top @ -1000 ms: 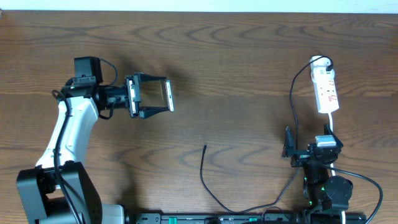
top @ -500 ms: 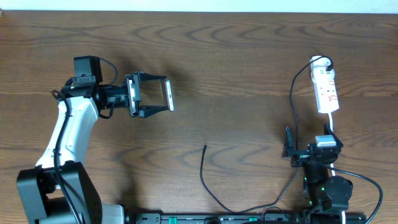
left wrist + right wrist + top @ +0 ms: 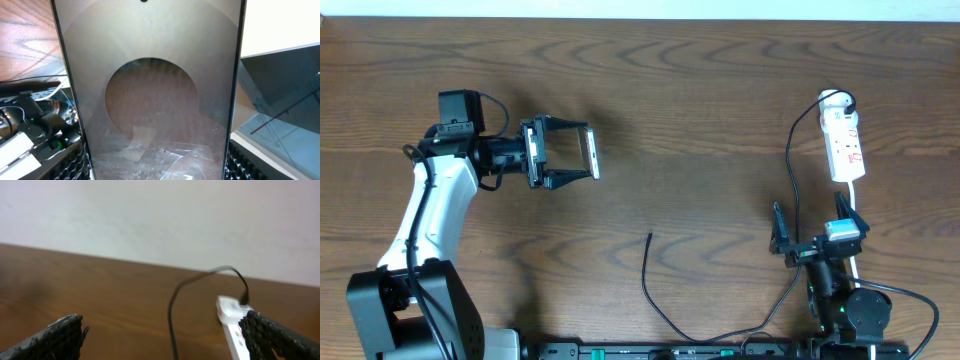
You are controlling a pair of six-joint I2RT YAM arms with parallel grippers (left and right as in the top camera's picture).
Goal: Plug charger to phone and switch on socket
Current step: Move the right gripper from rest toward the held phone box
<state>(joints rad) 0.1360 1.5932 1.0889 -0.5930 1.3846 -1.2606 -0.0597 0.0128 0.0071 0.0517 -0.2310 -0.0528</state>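
You are at a robotics lab bench: a wood-grain table [image 3: 700, 90] against a plain white wall [image 3: 150, 215], with a left arm [image 3: 420, 215] and a right arm [image 3: 840, 305] mounted at its near edge.

Only the right arm [image 3: 835, 285] has moved, and only a little. The right gripper [image 3: 808, 212] now stands slightly further up the table [image 3: 700, 100], closer to the socket [image 3: 843, 143], and a bit to the left. One of its fingers now covers part of the socket's white cord [image 3: 851, 188]. The arm's lower joint has shifted toward the near edge.
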